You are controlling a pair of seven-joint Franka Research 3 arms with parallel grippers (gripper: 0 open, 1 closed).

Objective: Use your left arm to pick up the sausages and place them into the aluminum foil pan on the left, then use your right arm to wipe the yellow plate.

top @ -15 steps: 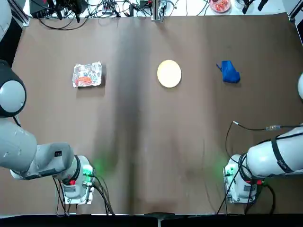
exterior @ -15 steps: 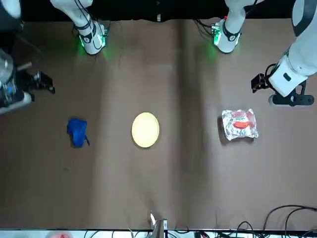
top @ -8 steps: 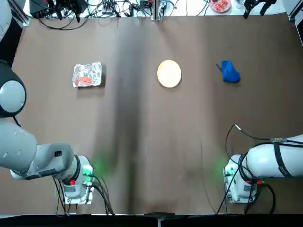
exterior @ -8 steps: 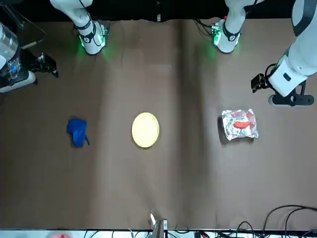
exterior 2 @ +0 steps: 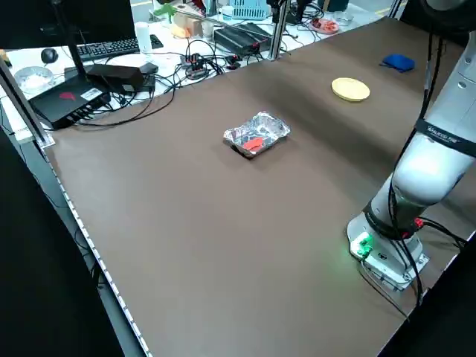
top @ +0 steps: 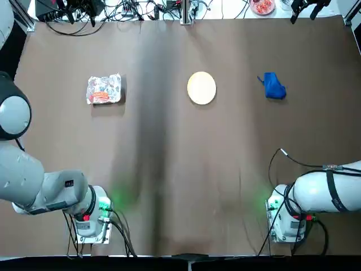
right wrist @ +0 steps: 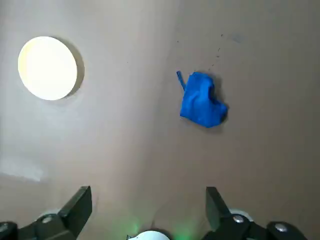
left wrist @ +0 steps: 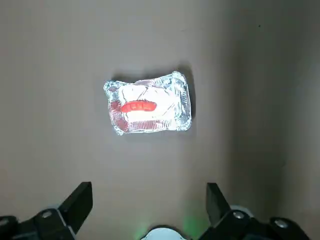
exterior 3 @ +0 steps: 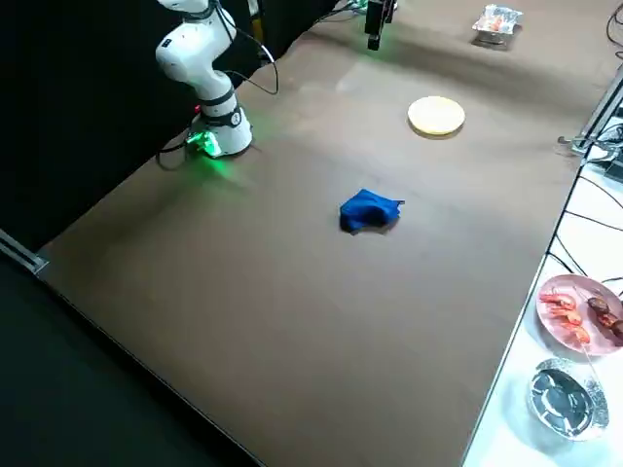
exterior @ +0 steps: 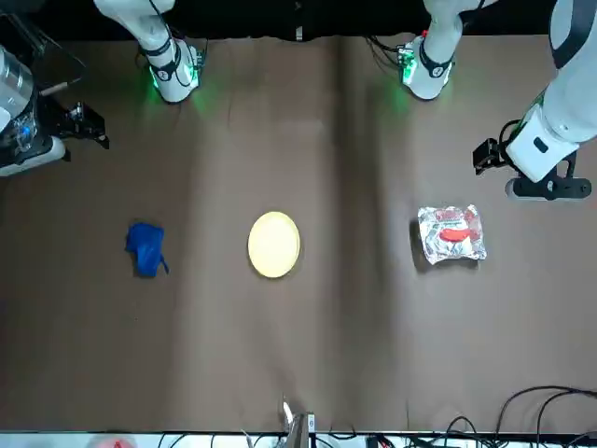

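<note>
A small red-orange sausage [left wrist: 138, 106] lies inside the crinkled aluminum foil pan [left wrist: 181, 102], on the table's left side in the top view [top: 104, 82]. The round yellow plate [top: 201, 88] sits bare at the middle far side. My left gripper [left wrist: 148, 200] hangs open high above the table, short of the pan, holding nothing. My right gripper [right wrist: 148, 200] is also open and empty, raised on the right side, with the plate [right wrist: 47, 68] and a blue cloth [right wrist: 201, 100] below it.
The blue cloth [top: 273, 86] lies crumpled to the right of the plate. Both arm bases [top: 90, 217] [top: 287, 217] stand at the near edge. Cables [top: 101, 8] run along the far edge. A pink plate with food [exterior 3: 579, 309] sits off the table.
The right arm swung back toward its base a second ago and has held still since. The left arm, pan, sausage, plate and cloth have not moved.
</note>
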